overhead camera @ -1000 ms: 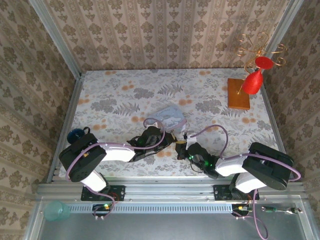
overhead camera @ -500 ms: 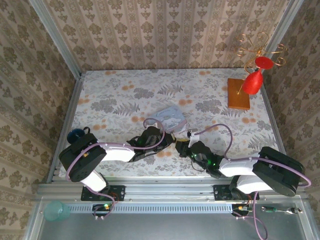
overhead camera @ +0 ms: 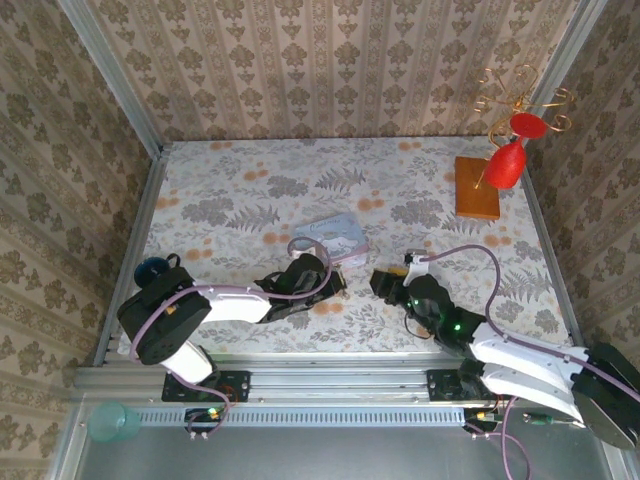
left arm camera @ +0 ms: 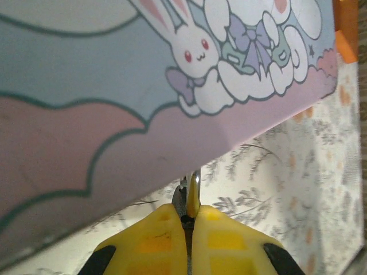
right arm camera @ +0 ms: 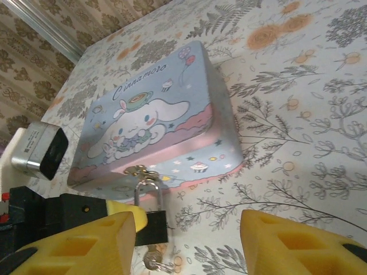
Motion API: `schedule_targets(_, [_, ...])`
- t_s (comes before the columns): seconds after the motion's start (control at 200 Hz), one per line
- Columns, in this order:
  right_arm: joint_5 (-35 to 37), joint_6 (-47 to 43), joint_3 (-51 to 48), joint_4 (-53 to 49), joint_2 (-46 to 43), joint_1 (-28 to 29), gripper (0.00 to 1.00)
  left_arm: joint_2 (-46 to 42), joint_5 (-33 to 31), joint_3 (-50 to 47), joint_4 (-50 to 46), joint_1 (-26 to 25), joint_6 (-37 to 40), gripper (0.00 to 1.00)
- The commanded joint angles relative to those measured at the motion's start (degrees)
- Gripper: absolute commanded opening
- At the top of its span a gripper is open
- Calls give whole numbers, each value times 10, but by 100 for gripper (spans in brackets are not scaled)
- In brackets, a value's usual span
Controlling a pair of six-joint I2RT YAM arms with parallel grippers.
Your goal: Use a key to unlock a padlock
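The pastel cartoon tin (overhead camera: 336, 238) (right arm camera: 155, 123) (left arm camera: 114, 109) lies mid-table. A small black padlock (right arm camera: 150, 227) hangs by its silver shackle from the tin's front hasp. The key (right arm camera: 152, 262) sticks out under the padlock's body. My left gripper (overhead camera: 337, 282) (left arm camera: 191, 216) is shut, pinching the padlock's edge (left arm camera: 191, 193) between its yellow fingertips; one of those fingertips (right arm camera: 123, 211) shows against the lock's left side. My right gripper (overhead camera: 384, 282) (right arm camera: 186, 246) stands open just right of the lock, with nothing between its fingers (right arm camera: 298, 243).
A wooden block (overhead camera: 478, 187) carrying a wire stand with red ornaments sits at the back right. A dark blue round object (overhead camera: 152, 268) lies by the left wall. Papered walls close in three sides. A teal cup (overhead camera: 112, 422) rests below the table's front rail.
My right gripper has opened and pulled back to the right, away from the key and padlock. The tin and my left gripper have barely shifted.
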Motion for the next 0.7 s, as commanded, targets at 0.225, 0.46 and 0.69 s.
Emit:
schedule_targets(0.225, [-16, 33, -22, -10, 57, -4, 54, -65, -168, 28, -168, -40, 151, 0])
schedule_targets(0.46, [-25, 45, 4, 14, 114, -2, 54, -54, -200, 35, -190, -57, 158, 7])
schedule_targets(0.69, [-59, 29, 23, 22, 147, -2, 54, -43, -172, 46, -191, -60, 161, 28])
